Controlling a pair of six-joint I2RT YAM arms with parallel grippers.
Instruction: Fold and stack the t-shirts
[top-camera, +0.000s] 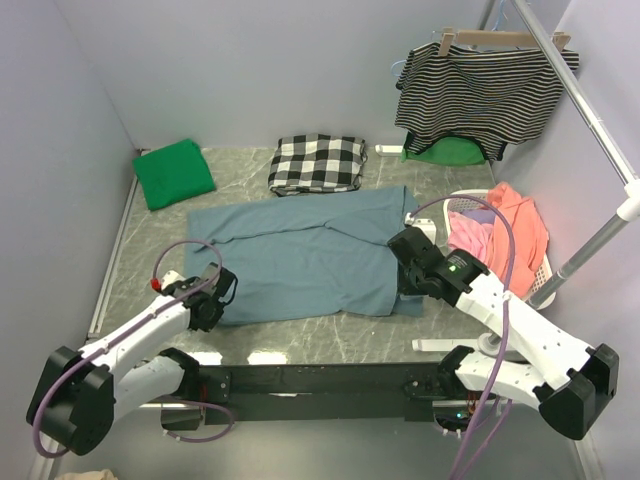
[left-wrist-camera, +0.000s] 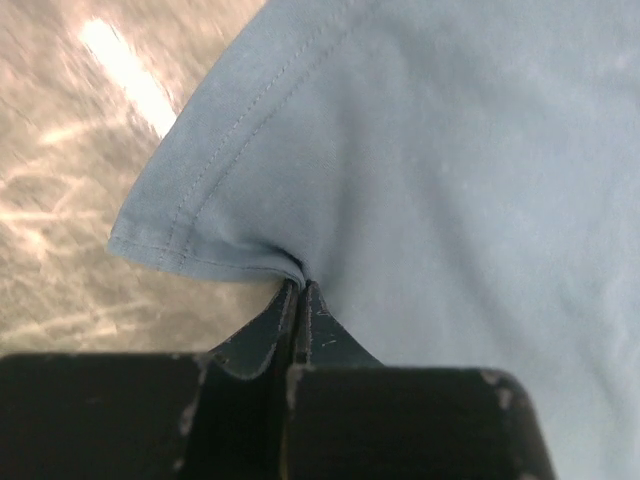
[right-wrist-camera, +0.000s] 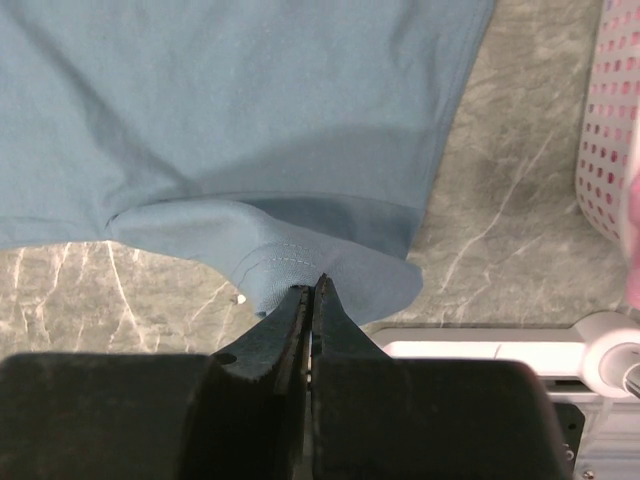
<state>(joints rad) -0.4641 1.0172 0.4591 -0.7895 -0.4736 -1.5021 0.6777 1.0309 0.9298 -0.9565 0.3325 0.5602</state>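
Two plain t-shirts are counted on the one marble tabletop (top-camera: 300, 335): one slate-blue t-shirt (top-camera: 310, 255) spread in the middle and one green t-shirt (top-camera: 174, 172) folded at the far left. One checked cloth (top-camera: 318, 162) is seen at the far middle. One striped top (top-camera: 485, 95) is hung on one wooden hanger (top-camera: 500, 40) at the far right, with one further green piece (top-camera: 455, 152) below it. One white basket (top-camera: 468, 200) is seen at the right; its pink and orange garments (top-camera: 520, 235) are too bunched to be counted. Two robot arms are shown, the left arm (top-camera: 140, 335) and the right arm (top-camera: 520, 325), each ending in one pincer: the left pincer (left-wrist-camera: 300, 285) and the right pincer (right-wrist-camera: 315, 285).

On the table (top-camera: 300, 340): spread t-shirt (top-camera: 300, 255) at centre; folded t-shirt (top-camera: 173, 172) behind-left; folded cloth (top-camera: 318, 163) directly behind; basket (top-camera: 468, 201) at right.
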